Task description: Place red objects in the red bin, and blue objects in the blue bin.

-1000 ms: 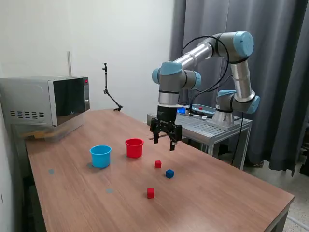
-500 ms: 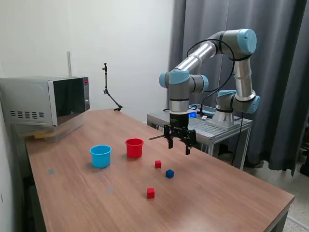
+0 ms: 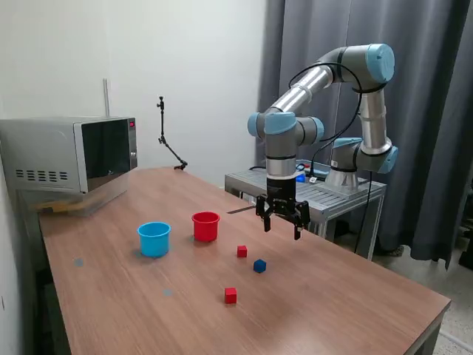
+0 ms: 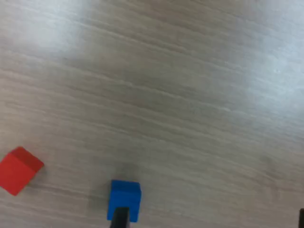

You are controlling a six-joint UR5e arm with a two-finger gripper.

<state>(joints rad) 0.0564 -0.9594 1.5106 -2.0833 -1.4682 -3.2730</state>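
**Blue cube below me, nothing in hand**

The blue cube (image 3: 259, 265) sits flat on the wooden table (image 3: 347, 296), just beside one red cube (image 3: 242, 251) and near a second red cube (image 3: 230, 295) that lies closer to the table's front edge. In my wrist view the blue cube (image 4: 124, 199) shows with a red cube (image 4: 18, 169) off to its side, the two apart with bare wood between them.

I judge it light, rigid and smooth-sided, so it should hold its shape but could skid or twist if I catch it on a corner. The best hold would be across two opposite flat faces, fingers square to them.

My gripper (image 3: 283, 218) hangs above the table, clear of the blocks, jaws spread apart and carrying nothing.

The red cup (image 3: 205, 225) and the light blue cup (image 3: 154, 238) stand upright toward the exterior view's left, well apart from the cubes.
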